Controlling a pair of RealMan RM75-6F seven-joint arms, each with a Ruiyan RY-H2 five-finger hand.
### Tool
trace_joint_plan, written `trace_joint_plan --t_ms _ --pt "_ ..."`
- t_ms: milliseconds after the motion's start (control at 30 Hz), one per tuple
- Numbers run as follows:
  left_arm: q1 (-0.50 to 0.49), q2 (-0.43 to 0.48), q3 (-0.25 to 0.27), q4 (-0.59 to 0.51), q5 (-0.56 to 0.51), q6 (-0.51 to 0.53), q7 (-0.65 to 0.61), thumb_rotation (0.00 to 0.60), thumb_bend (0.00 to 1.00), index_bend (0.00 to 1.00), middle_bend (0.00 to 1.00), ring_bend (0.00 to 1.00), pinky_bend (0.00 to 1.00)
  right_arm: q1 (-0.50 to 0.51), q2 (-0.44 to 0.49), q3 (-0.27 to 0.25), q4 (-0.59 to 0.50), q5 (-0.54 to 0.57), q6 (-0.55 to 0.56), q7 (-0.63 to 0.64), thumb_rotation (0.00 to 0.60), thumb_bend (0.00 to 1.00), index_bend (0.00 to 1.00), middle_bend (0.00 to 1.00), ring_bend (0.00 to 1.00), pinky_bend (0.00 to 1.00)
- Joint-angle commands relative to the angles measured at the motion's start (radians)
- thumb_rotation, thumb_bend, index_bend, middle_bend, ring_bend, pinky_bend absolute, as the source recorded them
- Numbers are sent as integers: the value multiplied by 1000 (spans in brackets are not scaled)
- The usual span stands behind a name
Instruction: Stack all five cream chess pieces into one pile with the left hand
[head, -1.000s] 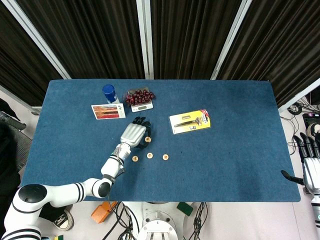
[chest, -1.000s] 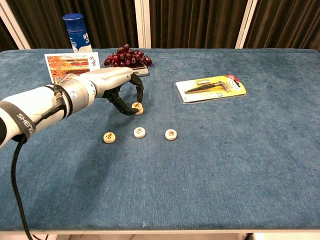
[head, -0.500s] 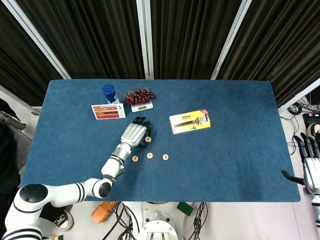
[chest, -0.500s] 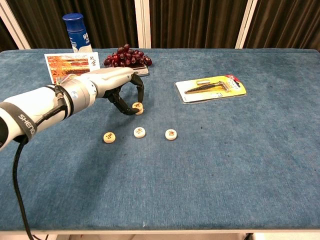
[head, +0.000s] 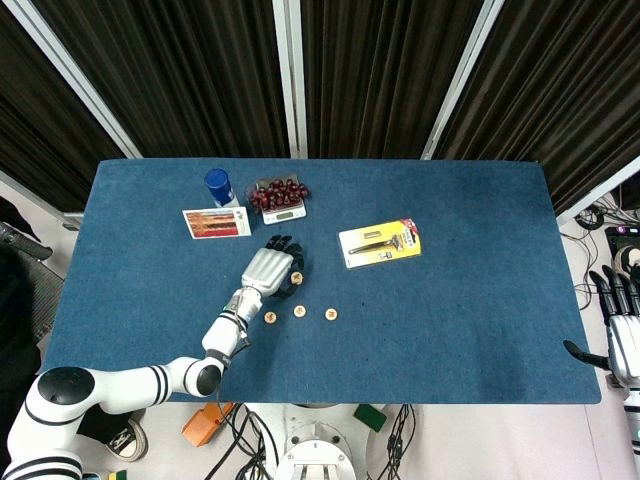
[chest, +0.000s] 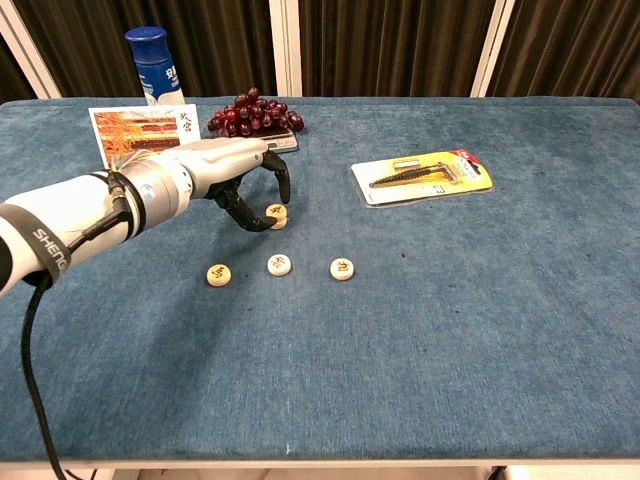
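Observation:
A short pile of cream chess pieces (chest: 276, 214) (head: 296, 278) stands on the blue table (chest: 450, 330). My left hand (chest: 235, 175) (head: 268, 270) arches over it, thumb low on its left and curled fingers just above its right; no firm grip shows. Three single cream pieces lie in a row nearer me: the left piece (chest: 218, 274) (head: 270, 317), the middle piece (chest: 279, 264) (head: 299, 311) and the right piece (chest: 342, 268) (head: 331, 314). My right hand (head: 622, 335) hangs off the table's right edge, fingers spread, empty.
Behind the left hand lie a postcard (chest: 140, 130), a blue bottle (chest: 153, 60) and red grapes on a small scale (chest: 255, 112). A yellow-carded tool pack (chest: 428, 175) lies at the back right of the pieces.
The left hand's fingers have opened slightly around the pile. The three single pieces and the right hand have not moved.

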Motion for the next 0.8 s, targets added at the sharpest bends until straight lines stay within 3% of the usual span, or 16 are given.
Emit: trace_joint_plan --t_ms 33,200,333,567,800 --pt "4 8 2 -13 6 8 -3 600 369 378 149 0 0 0 0 1 1 0 1 1 600 153 0 24 0 37" --pt "21 41 10 -60 33 36 -13 600 364 379 149 0 0 -1 1 0 2 -2 3 4 600 154 0 24 0 37" --pt "60 109 30 -160 103 89 -46 600 321 379 148 0 0 -4 2 0 4 -3 7 8 600 153 0 24 0 37" --pt "140 213 143 -304 275 173 -68 600 198 411 148 0 0 2 -4 -1 7 -14 3 6 600 154 0 24 0 37" --pt "196 213 216 -328 315 198 -51 600 199 411 140 0 0 1 -1 -3 1 -24 11 -1 600 153 0 24 0 37"
